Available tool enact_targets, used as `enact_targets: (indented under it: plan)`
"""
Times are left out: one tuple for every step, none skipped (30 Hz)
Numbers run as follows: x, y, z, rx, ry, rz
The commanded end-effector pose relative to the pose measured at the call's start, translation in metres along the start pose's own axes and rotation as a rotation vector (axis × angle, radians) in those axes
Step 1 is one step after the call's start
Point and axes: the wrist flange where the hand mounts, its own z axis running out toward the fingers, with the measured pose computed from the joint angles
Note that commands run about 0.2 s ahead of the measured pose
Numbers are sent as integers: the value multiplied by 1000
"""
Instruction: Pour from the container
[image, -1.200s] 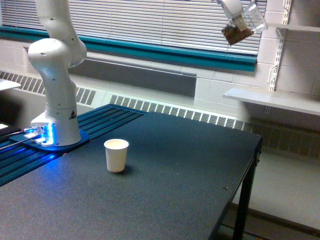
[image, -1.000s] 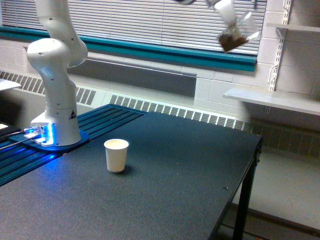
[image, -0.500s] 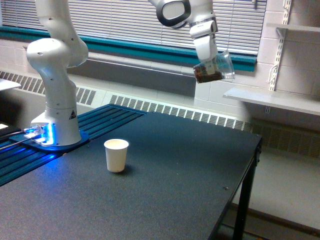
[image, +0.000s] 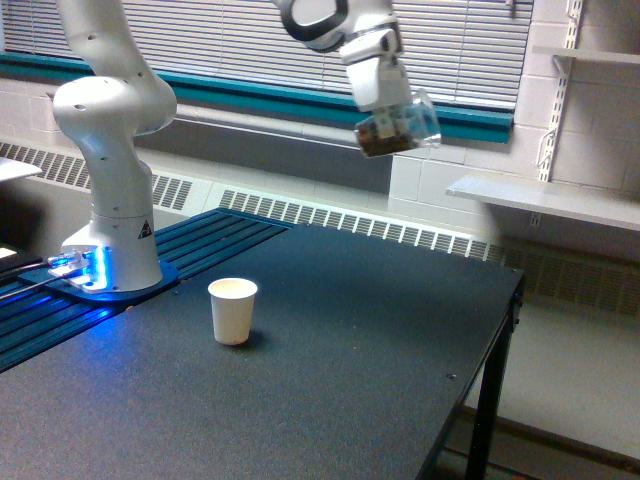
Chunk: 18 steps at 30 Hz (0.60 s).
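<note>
We see the tool (image: 392, 122) clamped on the clear cup (image: 398, 128) of brown pieces, tilted high above the counter (image: 350, 370), well apart from the white paper cup (image: 232, 311).

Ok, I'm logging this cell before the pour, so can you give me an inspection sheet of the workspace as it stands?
Surface: dark table, bare apart from one cup and the arm's base.
Job's things: clear container with brown pieces inside, held tilted high above the table, toward the exterior view's right of the paper cup, which stands upright.
Clutter: nothing seen.
Claw: claw shut on the container; its fingers are hard to make out.
Cables: dark leads run to the lit base at the exterior view's left.
Surroundings: window blinds, a teal sill, a wall heater grille and white shelves at the exterior view's right.
</note>
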Motion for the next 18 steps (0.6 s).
enact_targets:
  plan:
    - [-16, 23, 0, -50, 1, 82]
    - [-18, 26, -1, -57, 6, 85]
    - [-20, 29, -1, -62, 6, 91]
    - [-23, 32, -1, -65, 4, 100]
    - [-25, 36, -1, -70, 5, 106]
    - [-27, 39, -2, -77, 7, 112]
    - [-28, 42, -2, -83, 10, 118]
    - [-30, 46, -3, -90, 13, 121]
    - [-33, 49, -4, -97, 15, 126]
    - [-34, 52, -4, -102, 15, 134]
    - [-36, 55, -4, -108, 14, 143]
    - [-38, 58, -5, -112, 14, 150]
    - [-40, 61, -5, -116, 14, 157]
    - [-42, 63, -6, -122, 16, 162]
    - [-43, 66, -6, -126, 17, 169]
    - [-45, 68, -7, -129, 18, 176]
    - [-47, 70, -7, -132, 20, 182]
    - [-48, 72, -7, -136, 21, 189]
